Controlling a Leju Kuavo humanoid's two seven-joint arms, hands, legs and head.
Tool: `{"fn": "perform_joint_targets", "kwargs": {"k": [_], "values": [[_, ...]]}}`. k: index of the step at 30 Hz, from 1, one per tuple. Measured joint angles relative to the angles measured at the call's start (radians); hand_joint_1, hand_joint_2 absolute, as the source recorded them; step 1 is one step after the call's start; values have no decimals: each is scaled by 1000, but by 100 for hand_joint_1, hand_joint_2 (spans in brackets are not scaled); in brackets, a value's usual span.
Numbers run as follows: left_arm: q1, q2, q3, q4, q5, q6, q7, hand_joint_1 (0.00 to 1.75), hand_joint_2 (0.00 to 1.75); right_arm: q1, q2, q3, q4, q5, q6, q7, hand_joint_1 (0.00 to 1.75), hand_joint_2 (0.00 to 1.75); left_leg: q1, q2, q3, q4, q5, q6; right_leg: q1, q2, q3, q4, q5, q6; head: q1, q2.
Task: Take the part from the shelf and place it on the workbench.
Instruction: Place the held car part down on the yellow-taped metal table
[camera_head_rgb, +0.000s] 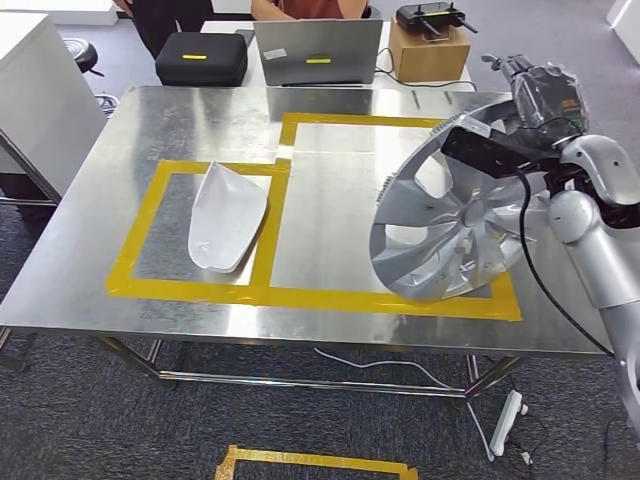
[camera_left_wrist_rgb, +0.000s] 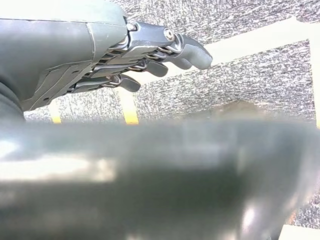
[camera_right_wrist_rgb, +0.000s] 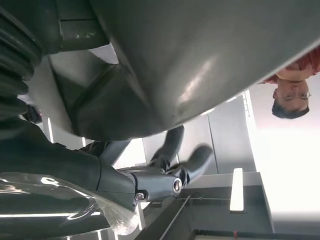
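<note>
From the head camera you see the right hand (camera_head_rgb: 540, 95) at two o'clock gripping the rim of the silver wheel cover (camera_head_rgb: 445, 215), which hangs tilted with its lower edge above the steel workbench (camera_head_rgb: 340, 210), over the yellow tape. A white shell (camera_head_rgb: 225, 217) lies at nine o'clock.

Left wrist: your left hand (camera_left_wrist_rgb: 151, 55) holds nothing, fingers slightly curled and close together.

Right wrist: fingers (camera_right_wrist_rgb: 177, 165) curl under the cover's rim.

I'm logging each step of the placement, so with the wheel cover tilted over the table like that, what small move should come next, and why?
Probably lower the right hand a little and tip the wheel cover flat. It hangs tilted, its lower edge above the metal workbench, over the larger yellow tape box, its upper rim still held. The white part lies apart in the neighbouring box.
</note>
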Motion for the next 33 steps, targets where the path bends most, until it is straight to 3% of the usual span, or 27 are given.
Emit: {"fn": "perform_joint_targets", "kwargs": {"k": [4,20,33], "values": [[-1,1,0,0,-1,5,-1,0,0,8,4,-7,4,9,-4,-2,0,0,0,0,0,0,0,0,0,0,0,0,0,0,0,0],[-5,1,0,0,-13,19,11,0,0,41,29,-15,1,148,-64,-24,0,0,0,0,0,0,0,0,0,0,0,0,0,0,0,0],[-4,5,0,0,-10,10,11,0,0,-19,31,16,29,122,120,-18,0,0,0,0,0,0,0,0,0,0,-1,0,0,0,0,0]]}}
